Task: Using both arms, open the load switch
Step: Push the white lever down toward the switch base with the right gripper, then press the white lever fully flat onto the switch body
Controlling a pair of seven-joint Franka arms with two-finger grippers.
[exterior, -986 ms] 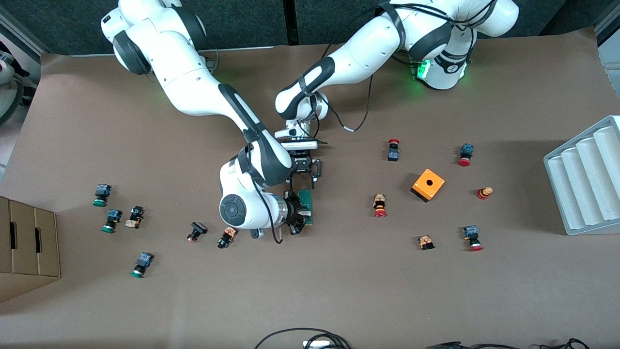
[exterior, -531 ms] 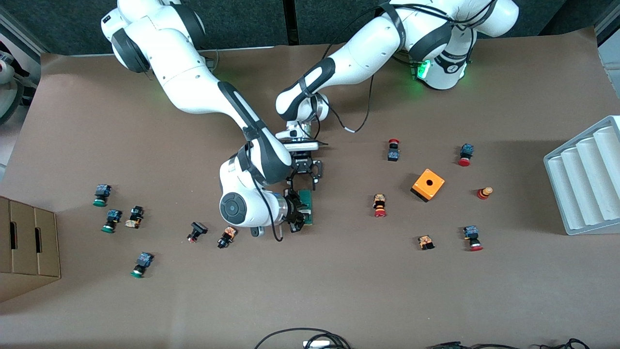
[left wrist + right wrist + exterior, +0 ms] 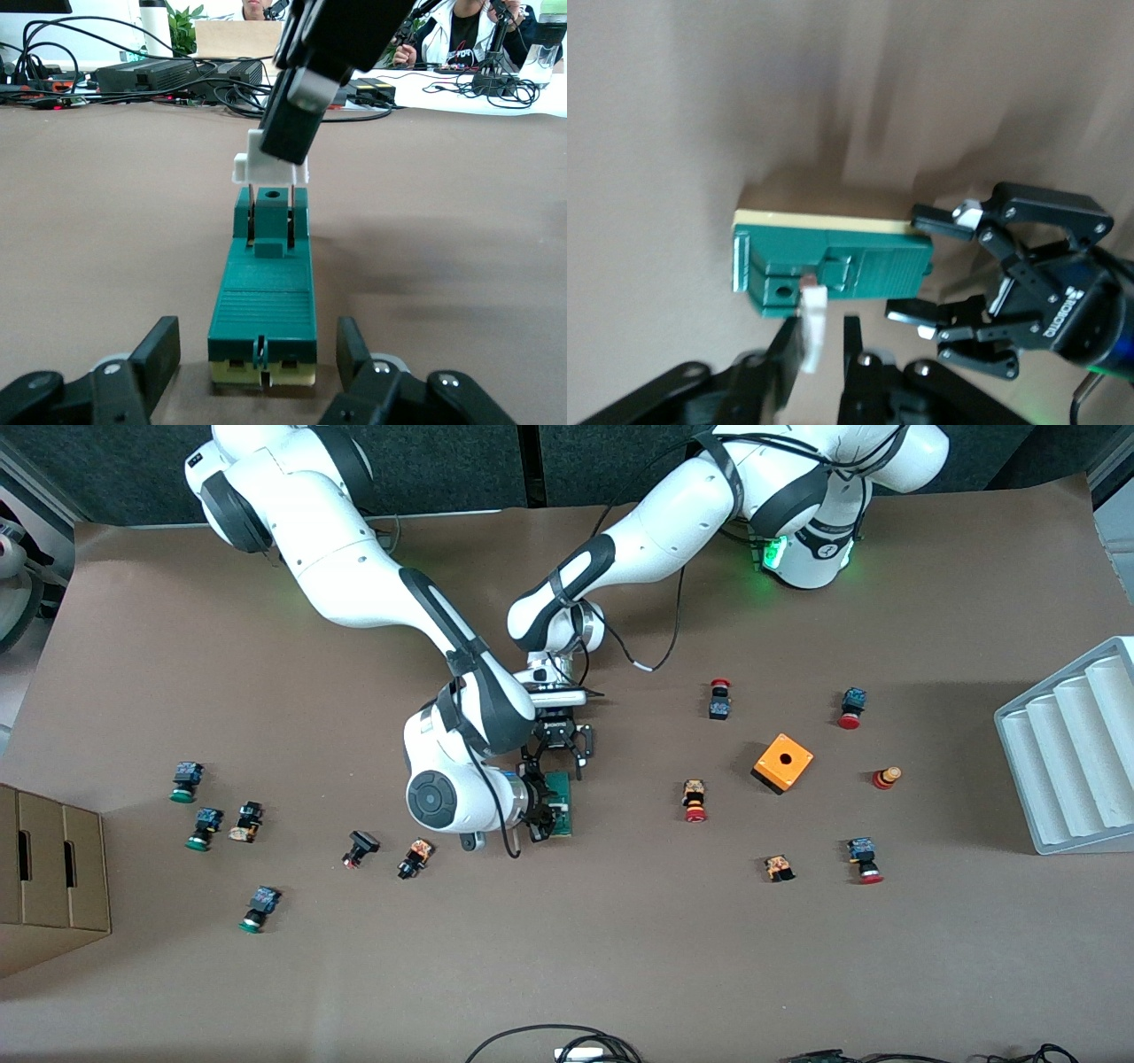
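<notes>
The load switch (image 3: 561,806), a narrow dark-green block on a cream base, lies on the brown table between the two hands. My right gripper (image 3: 543,813) is part open around the small white piece (image 3: 268,166) at one end of the switch. In the right wrist view that piece (image 3: 813,332) sits between the fingers (image 3: 786,341). My left gripper (image 3: 558,765) is open at the other end of the switch (image 3: 264,305). One finger (image 3: 164,341) stands on each side of that end, and a gap shows on both sides.
Small red- and green-capped push buttons lie scattered toward both ends of the table. An orange cube (image 3: 783,763) with a hole sits toward the left arm's end, and a white ridged tray (image 3: 1067,757) stands past it. A cardboard box (image 3: 49,872) stands at the right arm's end.
The left gripper has slid a little closer along the table to the switch's end. The right hand has shifted slightly around the white piece, not yet holding it. The switch stays in place.
</notes>
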